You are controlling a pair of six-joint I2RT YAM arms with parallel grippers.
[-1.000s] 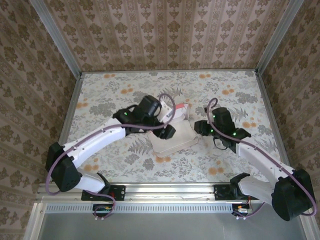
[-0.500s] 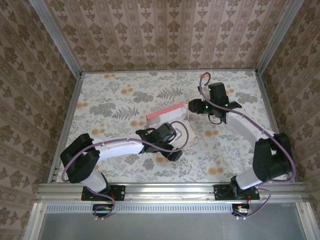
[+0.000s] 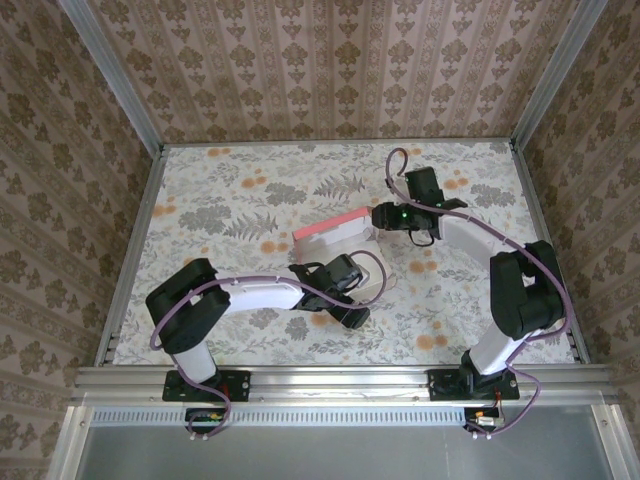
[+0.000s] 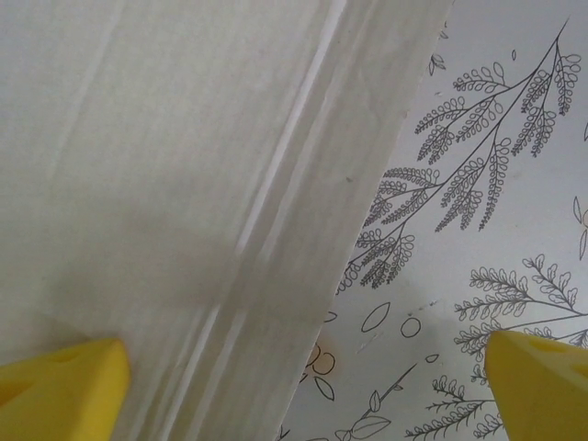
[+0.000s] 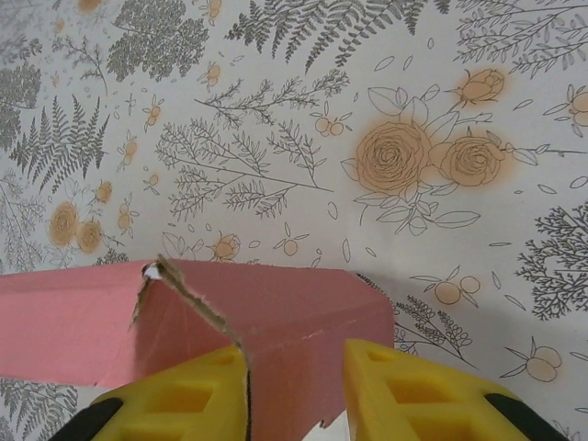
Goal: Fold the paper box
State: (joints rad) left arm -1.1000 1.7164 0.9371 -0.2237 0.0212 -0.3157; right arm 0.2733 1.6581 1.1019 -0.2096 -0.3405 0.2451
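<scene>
**Entry: paper box** (image 3: pixel 332 224). Part-formed, on the patterned table (image 3: pixel 220 210). One pink wall raised along the far side. Pale inner panel lying flat toward the arms' bases.

**Left gripper** (image 3: pixel 348 311). Released, jaws at full spread, nothing held. From the wrist view (image 4: pixel 299 395), poised low over the pale inner panel (image 4: pixel 165 184). One yellow fingertip (image 4: pixel 60 386) above the card, the other above bare table (image 4: pixel 496 184), the panel's creased edge running between them.

**Right gripper** (image 3: pixel 376 214). At the right-hand end of the raised pink wall. From the wrist view (image 5: pixel 294 395), jaws narrowed and straddling the pink corner (image 5: pixel 303 322), with a gaping slit seam just left of the gap. Table (image 5: pixel 276 138) beyond the fingertips. Cannot tell whether pinching the card or merely bracketing it.

**Step in hand, as judged.** Turning in the end flap at the right gripper's corner, the long wall already up. Well short of finished, with only one wall seen upright.

**Next move, as judged.** A light, sure nip on the corner tab, then a turn inward along the crease without worsening the slit. Left gripper free to press down the panel beneath its fingers and stop the thin card sliding.
</scene>
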